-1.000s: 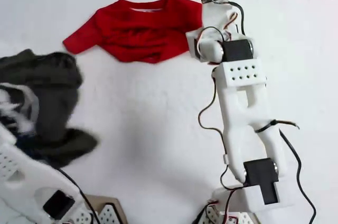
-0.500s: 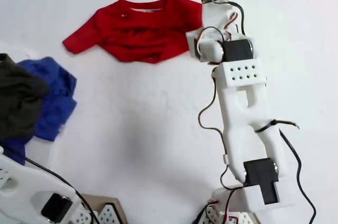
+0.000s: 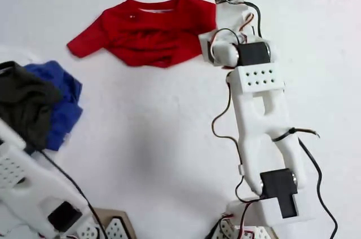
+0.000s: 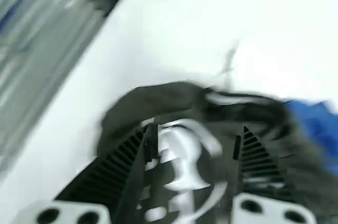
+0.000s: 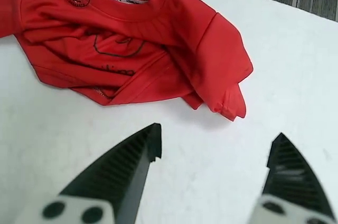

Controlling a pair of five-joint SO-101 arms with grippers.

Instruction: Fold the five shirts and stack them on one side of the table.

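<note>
White plastic forms both arms, whose bases sit at the near edge of the white tabletop [image 3: 158,137]. The left arm [image 3: 28,188] lies low across the near left corner and points toward the left edge. The left fingers [image 4: 138,147] stand apart over a dark shirt [image 3: 25,106]. Its crumpled cloth, with a pale print on it, shows in the gap between them. The blur hides whether either finger touches the cloth. The dark shirt is bunched at the left edge of the tabletop and lies partly over a blue shirt [image 3: 62,109]. The blue shirt sticks out from under it on the side toward the middle.

The right arm [image 3: 262,120] stretches from the near right straight away across the tabletop. The right fingers [image 5: 134,160] are spread wide and hold nothing, with bare tabletop beneath and between them. Just beyond them lies the red shirt [image 3: 146,30], at the far middle of the tabletop and well apart from the two shirts at the left. It is rumpled and loosely gathered, with its collar toward the far edge. One sleeve reaches out toward the left, and the other lies nearest the right arm's wrist with its end folded over. The right wrist view shows a dark line print on the chest and a round mark inside the collar.
</note>
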